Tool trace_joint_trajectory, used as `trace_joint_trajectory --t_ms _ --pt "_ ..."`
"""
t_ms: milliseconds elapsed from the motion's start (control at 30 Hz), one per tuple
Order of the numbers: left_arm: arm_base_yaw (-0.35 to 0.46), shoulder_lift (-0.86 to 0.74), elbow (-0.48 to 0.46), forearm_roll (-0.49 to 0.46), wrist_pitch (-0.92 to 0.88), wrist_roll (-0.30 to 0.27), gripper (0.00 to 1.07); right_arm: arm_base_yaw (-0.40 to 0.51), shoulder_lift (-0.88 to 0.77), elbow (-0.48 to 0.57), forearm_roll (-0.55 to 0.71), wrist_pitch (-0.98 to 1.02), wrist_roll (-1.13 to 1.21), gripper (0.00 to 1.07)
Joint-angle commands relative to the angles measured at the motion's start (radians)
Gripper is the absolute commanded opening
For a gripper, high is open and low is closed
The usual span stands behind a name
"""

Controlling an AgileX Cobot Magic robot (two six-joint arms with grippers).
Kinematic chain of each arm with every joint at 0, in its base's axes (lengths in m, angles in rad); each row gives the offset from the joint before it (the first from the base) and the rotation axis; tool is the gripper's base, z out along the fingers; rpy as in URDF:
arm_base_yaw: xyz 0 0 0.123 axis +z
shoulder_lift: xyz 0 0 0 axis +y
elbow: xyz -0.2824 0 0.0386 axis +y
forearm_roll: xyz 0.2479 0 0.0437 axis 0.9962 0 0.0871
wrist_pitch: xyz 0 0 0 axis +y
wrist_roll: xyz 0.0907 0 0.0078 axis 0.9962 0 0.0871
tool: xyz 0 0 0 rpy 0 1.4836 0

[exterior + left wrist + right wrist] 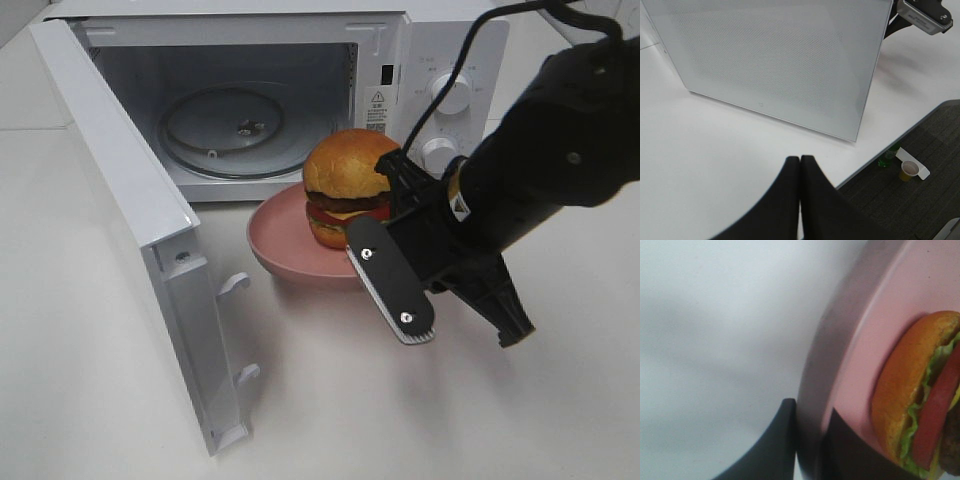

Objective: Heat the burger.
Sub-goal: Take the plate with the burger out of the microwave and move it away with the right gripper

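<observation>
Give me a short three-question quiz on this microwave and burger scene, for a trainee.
1. True or false: the microwave door stands open.
2. The burger sits on: A) the glass turntable, B) the pink plate, C) the bare table.
3. What does the right gripper clamp?

Key:
1. True.
2. B.
3. The pink plate's rim, one finger outside and one inside; the left gripper is shut on nothing.

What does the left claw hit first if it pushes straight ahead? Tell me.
Most likely the open microwave door: the shut left claw points at its outer face over bare table, though the gap between them is hard to judge.
</observation>
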Motion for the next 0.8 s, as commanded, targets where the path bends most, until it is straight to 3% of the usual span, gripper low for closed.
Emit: trace_joint_trajectory --t_ms 33,100,200,367,700,800 --pt "0.003 -0.021 0.002 0.001 -0.016 0.0 0.0 -0.002 -0.058 0.039 -0.048 -0.039 0.038 0.0" --pt "0.003 -0.021 0.002 0.001 -0.016 0.0 0.0 -0.002 -0.13 0.115 -0.099 -0.034 0.149 0.0" --pt "0.003 -0.021 0.002 0.001 -0.016 0.0 0.0 -0.002 -0.146 0.134 -0.113 -0.031 0.18 0.0" --pt "0.003 -0.021 0.002 0.001 -0.016 0.001 0.0 -0.002 -0.264 0.254 -0.195 0.032 0.342 0.0" --pt "0.003 -0.021 0.002 0.001 -0.016 0.001 0.0 -0.006 -0.303 0.352 -0.251 0.073 0.528 0.0" --pt "0.003 -0.021 0.002 0.001 -0.016 0.001 0.0 -0.006 -0.301 0.399 -0.322 0.057 0.662 0.0"
